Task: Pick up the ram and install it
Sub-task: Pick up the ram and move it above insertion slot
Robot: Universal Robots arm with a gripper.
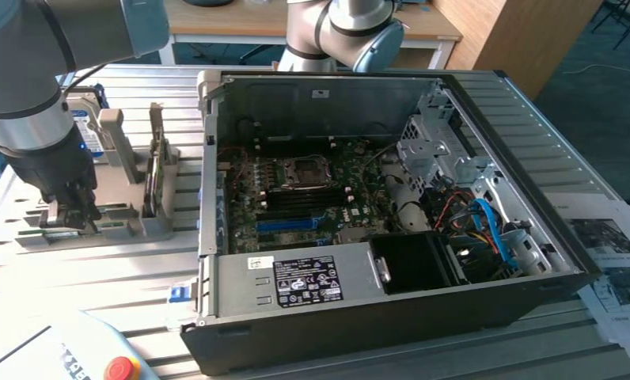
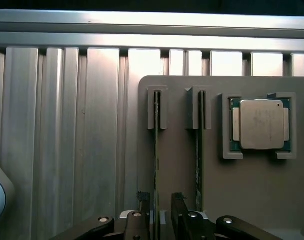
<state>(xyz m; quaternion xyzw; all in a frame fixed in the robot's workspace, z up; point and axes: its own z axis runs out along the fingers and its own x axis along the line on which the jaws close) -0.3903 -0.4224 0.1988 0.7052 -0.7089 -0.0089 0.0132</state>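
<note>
Two green ram sticks stand on edge in the slots of a grey holder (image 2: pixel 181 150). The first ram (image 2: pixel 155 145) runs straight down between my fingertips. The second ram (image 2: pixel 198 145) stands parallel beside it. My gripper (image 2: pixel 160 201) is open, with one dark finger (image 2: pixel 143 212) on each side of the first stick's thin edge and a gap still showing. In the exterior view my gripper (image 1: pixel 67 215) points down over the exterior view's left end of the holder (image 1: pixel 125 226), which lies left of the open computer case (image 1: pixel 400 269).
A square silver processor (image 2: pixel 260 124) sits in a pocket of the holder beside the sticks. A hard drive with a blue label (image 1: pixel 83 119) stands behind the holder. The motherboard (image 1: pixel 294 190) lies exposed inside the case. Papers (image 1: pixel 621 261) lie at the exterior view's right, and a red button (image 1: pixel 119 368) is near the front.
</note>
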